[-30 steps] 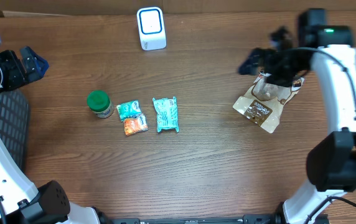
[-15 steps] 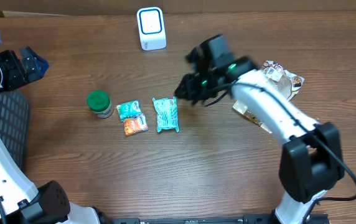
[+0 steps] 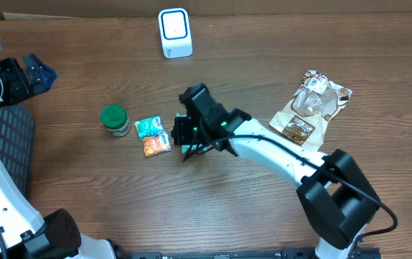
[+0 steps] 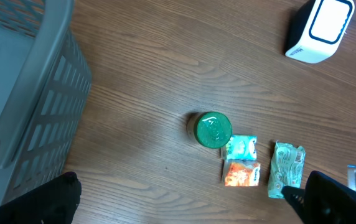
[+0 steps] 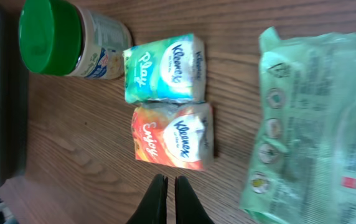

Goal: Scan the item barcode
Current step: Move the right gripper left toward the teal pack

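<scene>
A white barcode scanner point(image 3: 175, 32) stands at the back of the table. In a row at mid-table lie a green-lidded jar point(image 3: 114, 119), a teal tissue pack point(image 3: 148, 127), an orange tissue pack point(image 3: 156, 145) and a mint-green packet point(image 5: 315, 124). My right gripper point(image 5: 170, 180) hovers just in front of the orange tissue pack point(image 5: 173, 137), its fingers pressed together with nothing between them. In the overhead view the right arm covers most of the mint-green packet. My left gripper point(image 4: 196, 205) hangs wide open and empty, high at the far left.
A brown pouch point(image 3: 309, 109) lies flat at the right side of the table. A grey slatted basket point(image 4: 16, 93) stands on the table's left side, below the left arm.
The right arm has swung left from the brown pouch to the row of small packs, and its jaws have gone from open to shut. The left arm has not moved.
</scene>
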`<act>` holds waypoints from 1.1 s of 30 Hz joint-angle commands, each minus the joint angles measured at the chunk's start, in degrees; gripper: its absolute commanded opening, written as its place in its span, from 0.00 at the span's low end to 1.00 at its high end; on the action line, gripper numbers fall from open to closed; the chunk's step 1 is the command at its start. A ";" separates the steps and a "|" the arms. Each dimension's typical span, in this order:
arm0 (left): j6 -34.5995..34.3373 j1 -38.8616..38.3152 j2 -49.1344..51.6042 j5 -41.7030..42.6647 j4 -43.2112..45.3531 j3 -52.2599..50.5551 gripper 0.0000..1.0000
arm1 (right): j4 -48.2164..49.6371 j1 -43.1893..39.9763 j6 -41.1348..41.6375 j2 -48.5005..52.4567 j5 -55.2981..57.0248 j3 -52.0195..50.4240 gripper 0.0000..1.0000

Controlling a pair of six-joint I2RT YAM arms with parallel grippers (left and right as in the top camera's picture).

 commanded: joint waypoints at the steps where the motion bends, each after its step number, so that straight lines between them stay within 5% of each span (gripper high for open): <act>1: 0.85 -0.07 0.50 -0.11 0.11 0.09 1.00 | 0.74 2.05 2.78 3.43 4.57 -0.52 0.04; 16: 0.85 -0.07 0.50 -0.11 0.11 0.09 1.00 | -5.38 1.36 3.96 5.11 4.17 -0.50 0.04; 23: 0.85 -0.07 0.50 -0.11 0.11 0.09 0.99 | -9.86 -5.09 3.82 4.20 4.09 -0.48 0.04; 33: 0.85 -0.07 0.50 -0.11 0.11 0.09 1.00 | -12.46 -11.65 -7.06 -1.95 -6.60 0.87 0.16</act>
